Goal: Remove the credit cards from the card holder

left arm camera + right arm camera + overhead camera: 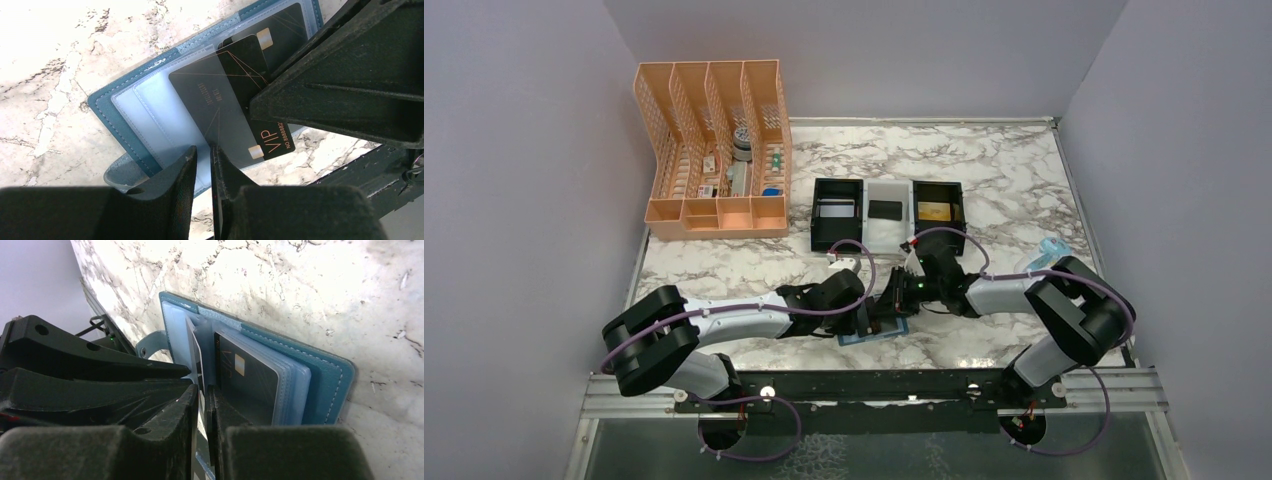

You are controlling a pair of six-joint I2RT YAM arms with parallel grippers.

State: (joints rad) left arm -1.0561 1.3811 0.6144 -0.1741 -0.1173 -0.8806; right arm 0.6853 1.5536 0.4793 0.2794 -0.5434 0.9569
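1. Teal-blue card holder (107,107) lies open on the marble counter (50,75), between the two arms.
2. The left claw (204,152) is closed on its clear sleeve page.
3. A black card (270,137) juts partway out of a sleeve. The right claw (201,390) straddles the card's edge, and I cannot tell whether it pinches.

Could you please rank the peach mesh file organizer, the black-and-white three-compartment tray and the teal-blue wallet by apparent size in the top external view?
1. peach mesh file organizer, clearly largest
2. black-and-white three-compartment tray
3. teal-blue wallet, smallest, though only partly visible
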